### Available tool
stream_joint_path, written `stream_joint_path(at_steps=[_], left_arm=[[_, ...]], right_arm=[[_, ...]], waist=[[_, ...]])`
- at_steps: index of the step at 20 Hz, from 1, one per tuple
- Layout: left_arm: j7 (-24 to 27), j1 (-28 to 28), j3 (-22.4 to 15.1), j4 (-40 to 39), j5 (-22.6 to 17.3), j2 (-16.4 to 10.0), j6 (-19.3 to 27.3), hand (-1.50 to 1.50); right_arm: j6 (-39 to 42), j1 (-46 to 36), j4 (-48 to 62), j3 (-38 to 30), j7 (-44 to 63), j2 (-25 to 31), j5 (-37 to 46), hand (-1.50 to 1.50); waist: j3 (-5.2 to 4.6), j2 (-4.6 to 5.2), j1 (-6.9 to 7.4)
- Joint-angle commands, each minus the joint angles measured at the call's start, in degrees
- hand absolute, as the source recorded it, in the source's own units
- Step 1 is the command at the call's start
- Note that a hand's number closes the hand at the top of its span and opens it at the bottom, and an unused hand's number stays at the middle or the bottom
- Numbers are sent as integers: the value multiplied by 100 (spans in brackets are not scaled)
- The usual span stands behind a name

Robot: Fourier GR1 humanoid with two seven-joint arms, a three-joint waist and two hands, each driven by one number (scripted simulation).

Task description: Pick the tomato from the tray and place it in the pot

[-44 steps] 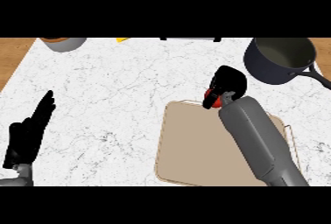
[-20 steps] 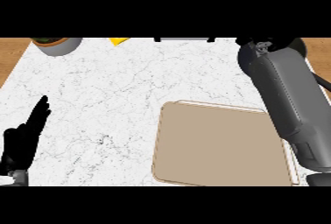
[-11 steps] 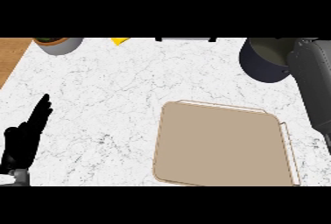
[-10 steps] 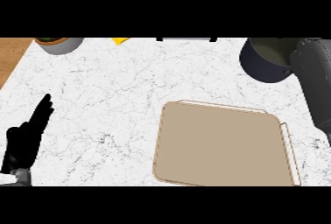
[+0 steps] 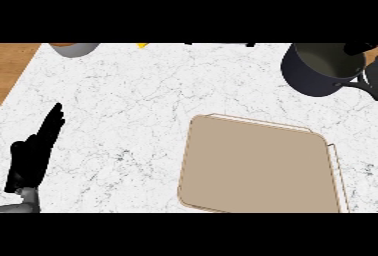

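The beige tray (image 5: pixel 258 170) lies on the marble counter at centre right with nothing on it. The dark pot (image 5: pixel 319 67) stands at the back right, its handle pointing right. No tomato shows anywhere, and the part of the pot's inside that I can see is bare. Of my right hand (image 5: pixel 362 48) only a black sliver appears over the pot's far rim at the top right corner, with a bit of grey forearm (image 5: pixel 373 70) at the right edge. My left hand (image 5: pixel 33 155) rests open at the lower left, fingers straight, far from the tray.
A grey bowl (image 5: pixel 74 48) and a yellow item (image 5: pixel 142 45) sit along the back edge at the left. A strip of wooden surface (image 5: pixel 15 65) borders the counter's left side. White marble (image 5: pixel 148 100) spreads between my left hand and the tray.
My right arm has pulled away to the right, off the pot, and now nearly leaves the view, uncovering the pot. The left hand has stayed put.
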State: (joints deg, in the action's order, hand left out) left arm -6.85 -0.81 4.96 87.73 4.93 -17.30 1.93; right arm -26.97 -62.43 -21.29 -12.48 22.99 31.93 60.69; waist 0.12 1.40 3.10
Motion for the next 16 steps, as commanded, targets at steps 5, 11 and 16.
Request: stream_joint_path(at_steps=[5, 11, 16], left_arm=[[-69, -123, -39, 79, -55, -29, -161, 0], [-161, -359, -164, -70, 164, 98, 16, 0], [-196, -270, -39, 146, 15, 30, -68, 0]], right_arm=[[-239, 43, 798, -660, -767, 305, -545, -150], [-355, 112, 910, -1146, -1378, 93, -1073, -150], [-502, 177, 859, -1450, -1988, 282, -1364, -150]], waist=[[20, 85, 171], [23, 85, 116], [29, 88, 194]])
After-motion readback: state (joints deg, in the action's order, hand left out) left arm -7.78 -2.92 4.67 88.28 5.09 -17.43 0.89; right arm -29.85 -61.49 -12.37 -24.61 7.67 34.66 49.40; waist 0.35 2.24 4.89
